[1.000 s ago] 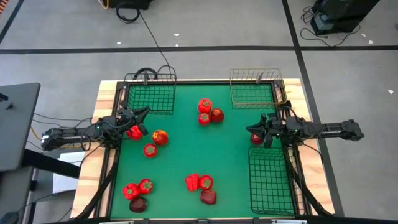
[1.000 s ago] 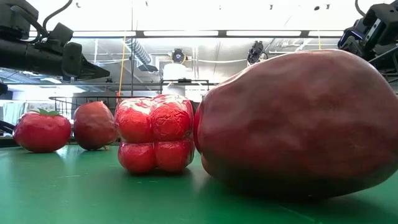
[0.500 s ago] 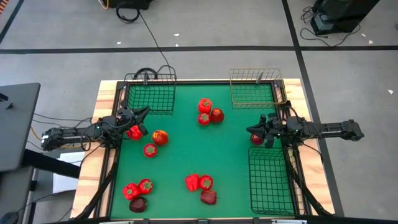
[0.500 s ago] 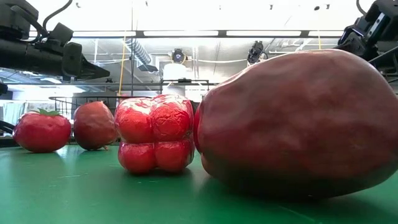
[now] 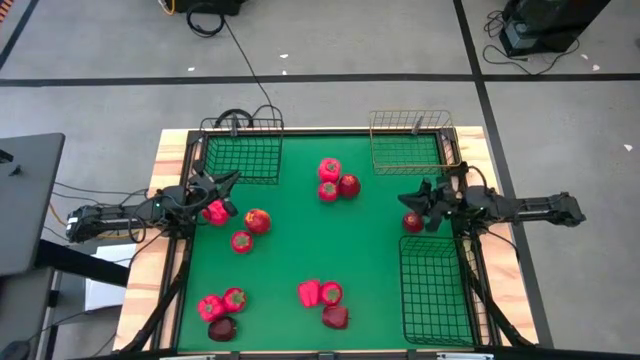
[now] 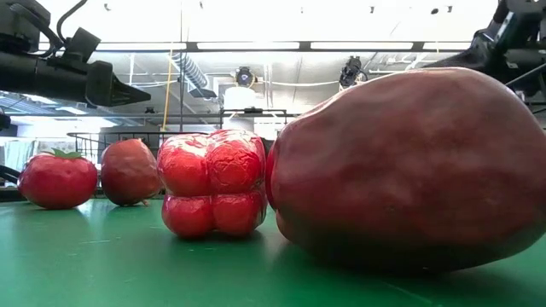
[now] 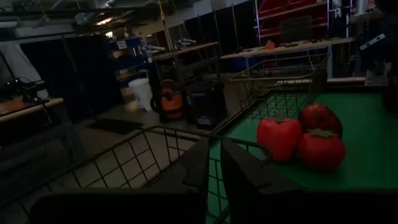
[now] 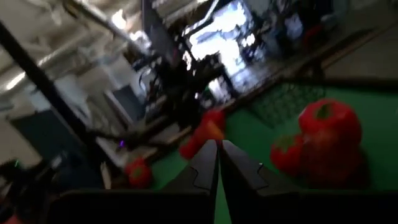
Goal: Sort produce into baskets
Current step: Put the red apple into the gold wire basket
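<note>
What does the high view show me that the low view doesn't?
Only the high view shows all three baskets: the squarish black basket, the gold basket and the long black basket. It also shows both tools, the left tool and the right tool, each shut and holding nothing, and a dark red item just below the right tool.

Only the low view shows the ceiling lights and room beyond the table.

Both show the green mat, the near dark red apple and the red pepper beside it.

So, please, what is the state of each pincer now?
Left pincer: closed, holding nothing.
Right pincer: closed, holding nothing.
</note>
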### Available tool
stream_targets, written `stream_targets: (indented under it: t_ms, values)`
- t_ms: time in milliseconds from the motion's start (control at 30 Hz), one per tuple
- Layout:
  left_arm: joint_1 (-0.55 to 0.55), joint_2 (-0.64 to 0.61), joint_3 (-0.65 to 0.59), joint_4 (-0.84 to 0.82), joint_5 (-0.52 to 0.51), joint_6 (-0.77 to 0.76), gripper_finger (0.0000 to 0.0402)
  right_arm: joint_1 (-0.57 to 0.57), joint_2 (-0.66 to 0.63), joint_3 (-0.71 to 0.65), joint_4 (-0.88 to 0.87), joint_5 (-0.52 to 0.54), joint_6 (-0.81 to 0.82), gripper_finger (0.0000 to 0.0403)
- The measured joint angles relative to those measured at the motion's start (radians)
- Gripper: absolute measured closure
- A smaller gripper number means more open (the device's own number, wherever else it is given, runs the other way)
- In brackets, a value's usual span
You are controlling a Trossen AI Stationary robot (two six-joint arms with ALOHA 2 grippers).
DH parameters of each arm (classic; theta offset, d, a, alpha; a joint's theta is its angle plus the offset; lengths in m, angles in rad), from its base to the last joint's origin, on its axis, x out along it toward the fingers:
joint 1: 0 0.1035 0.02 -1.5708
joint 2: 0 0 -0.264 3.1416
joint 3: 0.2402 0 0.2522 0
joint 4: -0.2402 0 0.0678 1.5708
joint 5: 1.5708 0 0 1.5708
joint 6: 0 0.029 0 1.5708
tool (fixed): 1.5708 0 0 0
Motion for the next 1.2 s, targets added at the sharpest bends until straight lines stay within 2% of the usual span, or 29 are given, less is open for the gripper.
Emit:
stream_targets:
  t_ms: [100,233,300,467,567,733,800,900,967,1100,1200]
  values:
    - [0.000,0.000,0.000,0.000,0.000,-0.042,0.0355,0.000,0.000,0.001,0.061,0.064,-0.070,0.0371]
    - [0.000,0.000,0.000,0.000,0.000,-0.129,0.0355,-0.003,0.006,0.001,0.082,0.312,-0.104,0.0371]
    - [0.000,0.000,0.000,0.001,-0.001,-0.161,0.0355,-0.011,0.012,0.016,0.062,0.384,-0.073,0.0370]
    - [0.000,0.000,0.000,0.010,-0.001,-0.173,0.0355,-0.022,0.075,0.156,-0.127,0.256,-0.004,0.0352]
    - [0.000,0.000,0.000,0.010,-0.001,-0.173,0.0355,-0.014,0.164,0.228,-0.144,0.178,0.005,0.0332]
    - [0.000,0.000,0.000,0.008,0.009,-0.185,0.0355,0.007,0.368,0.399,-0.181,0.143,-0.021,0.0296]
    - [0.000,0.000,0.000,0.006,0.087,-0.199,0.0355,0.019,0.457,0.489,-0.244,0.139,-0.035,0.0280]
    - [0.000,0.001,0.000,0.004,0.213,-0.200,0.0355,0.041,0.582,0.648,-0.411,0.135,-0.033,0.0253]
    - [0.000,0.003,0.000,0.004,0.251,-0.200,0.0355,0.048,0.659,0.768,-0.597,0.111,0.035,0.0235]
    - [0.000,0.009,0.000,0.001,0.302,-0.200,0.0355,0.034,0.788,0.972,-0.934,-0.056,0.234,0.0212]
    - [0.000,0.012,0.000,-0.006,0.354,-0.200,0.0355,0.024,0.851,1.059,-1.021,-0.071,0.241,0.0205]
